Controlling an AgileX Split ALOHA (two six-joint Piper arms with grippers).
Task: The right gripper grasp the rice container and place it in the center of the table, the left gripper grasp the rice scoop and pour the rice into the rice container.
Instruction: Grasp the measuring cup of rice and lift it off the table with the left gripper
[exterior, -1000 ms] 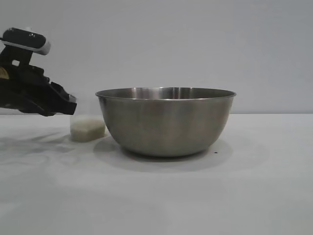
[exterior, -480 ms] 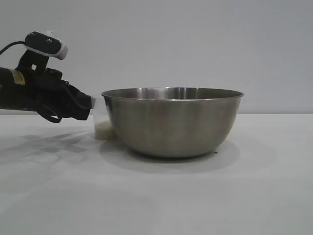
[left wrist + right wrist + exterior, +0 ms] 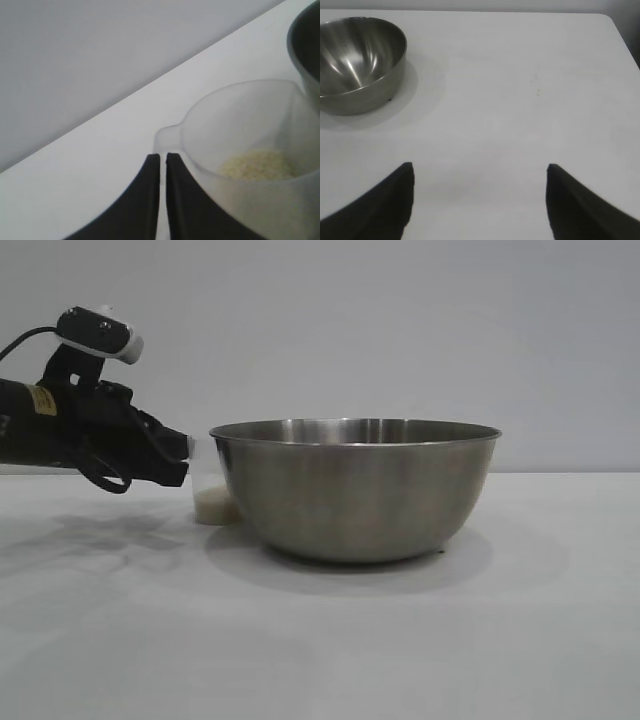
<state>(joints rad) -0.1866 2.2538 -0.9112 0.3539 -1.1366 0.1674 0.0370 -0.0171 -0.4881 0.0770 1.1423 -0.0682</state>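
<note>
The left gripper (image 3: pixel 160 172) was closed on the handle of the scoop (image 3: pixel 250 150), beside the bowl (image 3: pixel 355 485). The thin plastic scoop looked light and slippery. The right gripper (image 3: pixel 477 200) stood open and empty.

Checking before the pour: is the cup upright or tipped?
Upright: the cup stands on the table beside the bowl, rice settled at its bottom.

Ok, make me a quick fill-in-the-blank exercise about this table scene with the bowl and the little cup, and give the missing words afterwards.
1. The white rice lies inside the clear plastic ____.
2. The left hand has its fingers ____ at the measuring cup's handle.
3. The steel bowl holds ____ rice so far.
4. The right hand hovers over the bare table with its fingers ____.

Missing words: measuring cup; shut; no; open
</note>
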